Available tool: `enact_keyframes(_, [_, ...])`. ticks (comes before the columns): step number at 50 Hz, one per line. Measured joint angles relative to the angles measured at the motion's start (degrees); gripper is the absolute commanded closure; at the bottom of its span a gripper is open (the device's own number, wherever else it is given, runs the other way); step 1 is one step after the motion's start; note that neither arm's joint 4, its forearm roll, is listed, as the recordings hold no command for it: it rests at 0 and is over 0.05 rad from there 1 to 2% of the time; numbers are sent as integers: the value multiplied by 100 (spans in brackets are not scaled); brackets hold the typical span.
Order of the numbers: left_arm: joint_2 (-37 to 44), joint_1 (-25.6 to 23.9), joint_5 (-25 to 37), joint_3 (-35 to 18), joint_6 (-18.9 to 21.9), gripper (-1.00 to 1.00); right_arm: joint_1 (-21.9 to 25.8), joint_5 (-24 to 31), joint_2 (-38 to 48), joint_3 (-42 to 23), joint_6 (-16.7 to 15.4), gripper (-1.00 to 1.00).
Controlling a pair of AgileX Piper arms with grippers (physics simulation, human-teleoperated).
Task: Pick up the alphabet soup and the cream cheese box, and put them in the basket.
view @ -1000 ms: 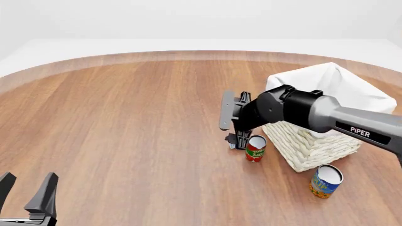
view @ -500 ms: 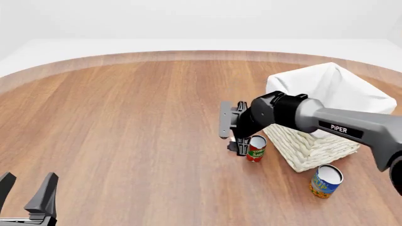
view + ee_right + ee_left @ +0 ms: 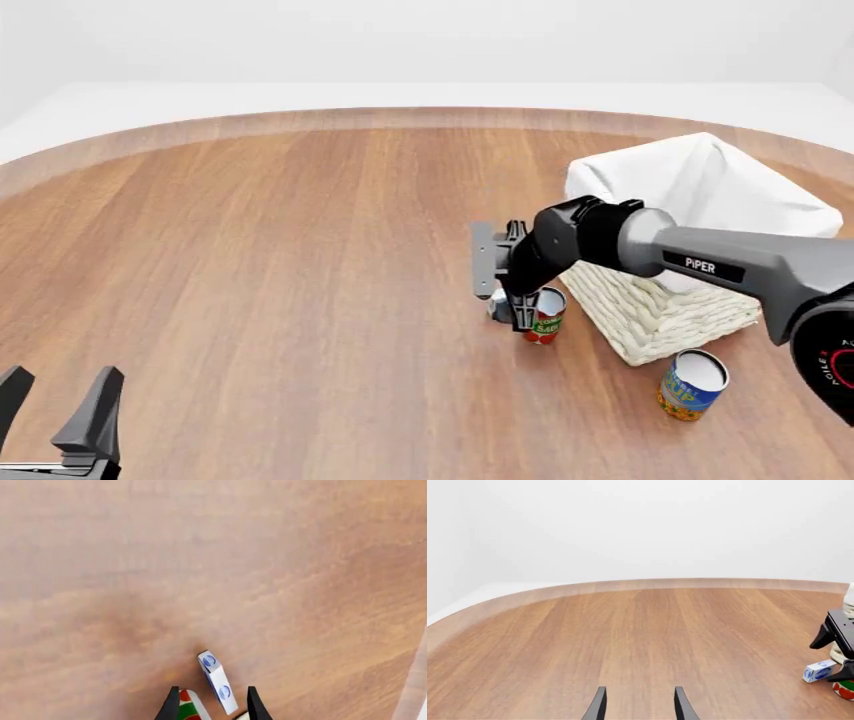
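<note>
Cream cheese box [image 3: 217,681]: white with blue print, lying on the wooden surface [image 3: 267,260] beside the red-and-green can [image 3: 543,315], near the basket [image 3: 694,250]. Right end effector [image 3: 505,295]: lower than 1 second ago, when it hung above the can; its 2 fingers are parted and the box lies just ahead of them, nearly between the tips, in the right wrist view. No contact can be confirmed, so the box counts as not yet gripped. Judgement: the descent is nearly complete and closing on the box looks like the next step; the red-and-green can sits close enough to be nudged. Alphabet soup [image 3: 693,384]: upright on the surface in front of the basket, untouched, well apart from either arm. Left end effector [image 3: 60,415]: spread wide, holding nothing, unmoved at the near left edge. Basket contents: not visible.
</note>
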Motion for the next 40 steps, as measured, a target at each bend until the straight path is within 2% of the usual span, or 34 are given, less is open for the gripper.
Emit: enact_keyframes(40, [0, 0, 0, 0, 0, -100, 56, 165, 373, -432, -4, -100])
